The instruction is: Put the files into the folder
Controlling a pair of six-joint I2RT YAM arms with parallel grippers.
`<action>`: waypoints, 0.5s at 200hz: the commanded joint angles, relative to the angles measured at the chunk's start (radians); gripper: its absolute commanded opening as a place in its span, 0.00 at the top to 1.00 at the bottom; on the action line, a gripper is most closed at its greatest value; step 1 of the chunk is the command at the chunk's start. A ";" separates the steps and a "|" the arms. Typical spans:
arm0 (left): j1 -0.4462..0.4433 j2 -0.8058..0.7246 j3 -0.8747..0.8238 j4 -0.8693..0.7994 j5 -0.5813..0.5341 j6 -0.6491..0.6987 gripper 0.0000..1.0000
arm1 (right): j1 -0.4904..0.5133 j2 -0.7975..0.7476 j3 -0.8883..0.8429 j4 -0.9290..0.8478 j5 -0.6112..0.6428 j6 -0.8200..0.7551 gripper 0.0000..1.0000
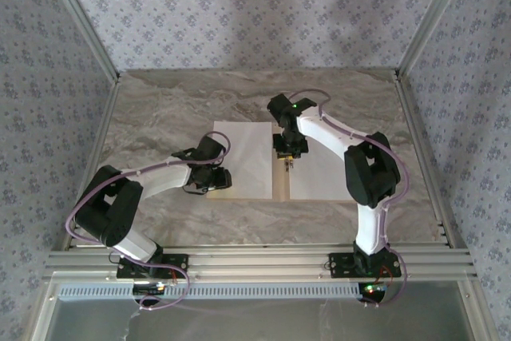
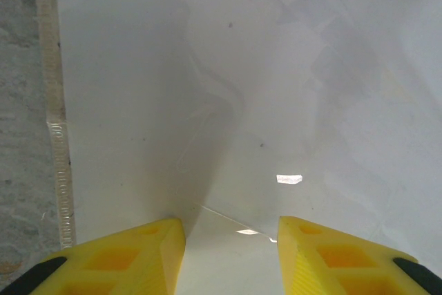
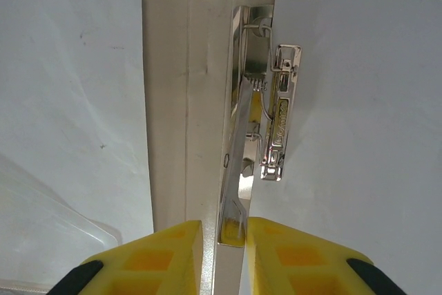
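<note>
Your right gripper (image 3: 226, 226) is nearly closed, its two yellow fingers standing a little apart at the end of the long raised lever of the metal clip (image 3: 269, 101). The lever runs straight ahead from between the fingertips, and the body of the clip lies just ahead and slightly to the right of it. Directly under this gripper is the pale centre strip of the folder (image 3: 179, 101), which lies open and flat on the marble table (image 1: 160, 101).

The files sit on either side of this tool. One white sheet (image 3: 69, 88) lies left of the fingers on the folder's left half. The other white sheet (image 3: 366, 101) lies to their right, its inner edge running alongside the clip. You cannot tell whether that edge goes under the clip's metal or only lies beside it.

Your left gripper (image 2: 231, 222) has its fingers set clearly apart, with nothing clamped between them. It is low over the left sheet, which spreads out ahead of the fingertips. A thin paper edge crosses the gap between the fingers; you cannot tell whether the fingertips actually touch the paper. To the left of this tool a narrow band of the folder's outer edge shows, with bare table beyond it.
</note>
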 commanded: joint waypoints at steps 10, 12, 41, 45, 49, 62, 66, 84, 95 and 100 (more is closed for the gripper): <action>-0.009 0.023 -0.028 -0.051 -0.016 -0.006 0.57 | 0.003 0.017 0.029 -0.040 0.023 0.000 0.78; -0.009 0.024 -0.028 -0.051 -0.016 -0.006 0.57 | 0.002 0.017 0.029 -0.041 0.021 0.001 0.78; -0.009 0.024 -0.028 -0.051 -0.015 -0.006 0.57 | -0.001 0.020 0.032 -0.040 0.020 0.002 0.79; -0.009 0.023 -0.027 -0.051 -0.015 -0.006 0.57 | -0.001 0.021 0.033 -0.039 0.020 0.001 0.79; -0.009 0.023 -0.027 -0.051 -0.015 -0.006 0.57 | -0.001 0.021 0.034 -0.041 0.019 0.002 0.78; -0.010 0.023 -0.026 -0.053 -0.016 -0.006 0.57 | -0.001 0.021 0.039 -0.042 0.020 0.001 0.76; -0.009 0.023 -0.027 -0.053 -0.016 -0.006 0.57 | -0.003 0.022 0.040 -0.042 0.020 0.002 0.75; -0.009 0.025 -0.028 -0.053 -0.016 -0.006 0.57 | -0.003 0.023 0.045 -0.047 0.020 0.000 0.73; -0.009 0.025 -0.026 -0.053 -0.016 -0.006 0.57 | -0.004 0.025 0.047 -0.048 0.021 0.000 0.73; -0.009 0.026 -0.027 -0.053 -0.016 -0.006 0.57 | -0.005 0.026 0.048 -0.048 0.020 0.000 0.73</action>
